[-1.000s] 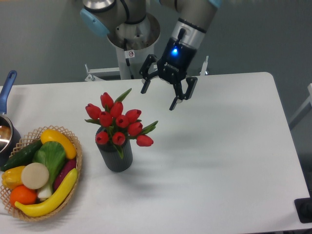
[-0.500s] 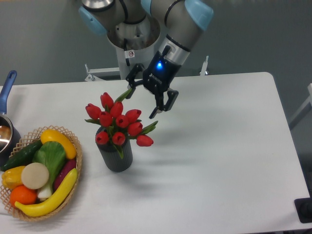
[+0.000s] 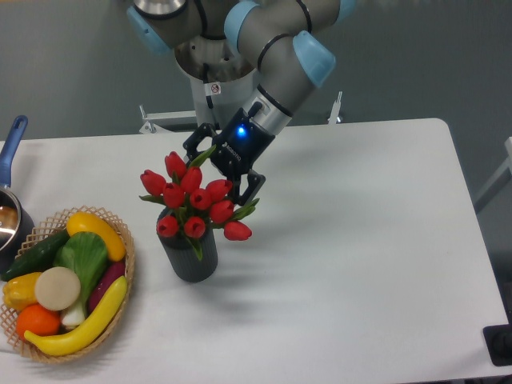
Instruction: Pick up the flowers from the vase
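A single fixed camera looks down from high in front of the table (image 3: 360,264), facing the arm's base (image 3: 216,60) at moderate distance.

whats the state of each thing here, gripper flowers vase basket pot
gripper: open, fingers spread at the top of the bunch, nothing gripped
flowers: upright in the vase, buds closed
vase: standing upright on the table, holding the stems
wicker basket: full of fruit and vegetables
blue-handled pot: at the left edge, partly cut off, no lid
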